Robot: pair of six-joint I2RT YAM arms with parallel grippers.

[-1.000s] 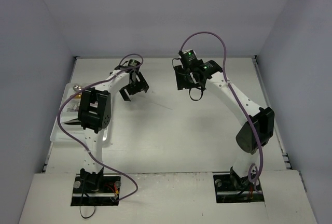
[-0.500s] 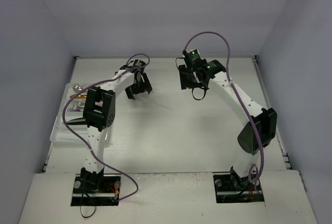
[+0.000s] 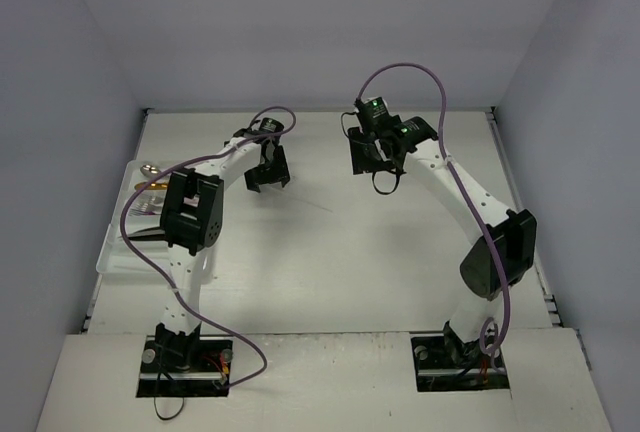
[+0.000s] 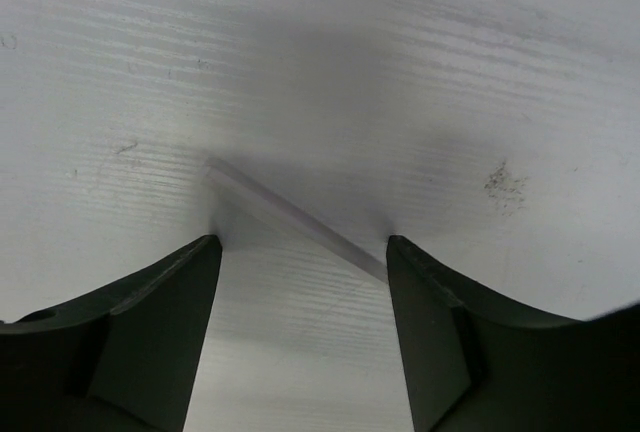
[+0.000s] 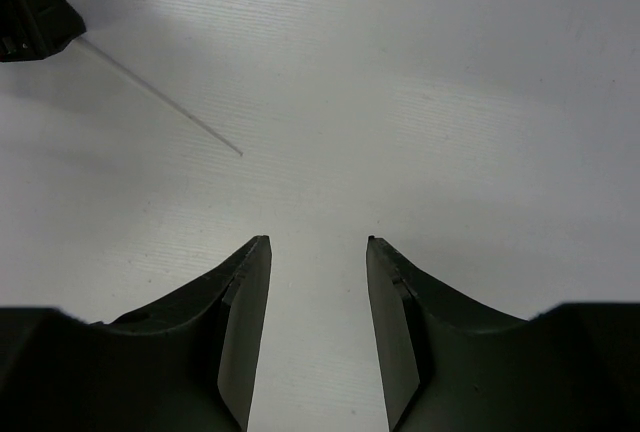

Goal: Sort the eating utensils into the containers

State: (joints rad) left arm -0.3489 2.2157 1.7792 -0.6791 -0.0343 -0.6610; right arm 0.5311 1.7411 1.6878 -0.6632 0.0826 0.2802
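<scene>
L fingers (image 4: 150,332) narrowing — pale stick (image 4: 295,222) lies diag. betw. them

Parted, empty jaws short of a thin pale stick (image 5: 160,96)

Left arm (image 3: 215,162) stretched forward, left jaws down, apart. Right arm (image 3: 465,197) likewise, right jaws apart, narrower gap.

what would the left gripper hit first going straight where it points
Likely the thin pale stick, lying slantwise between the open fingers of the left gripper, then the table just under it; depth is hard to judge.
</scene>
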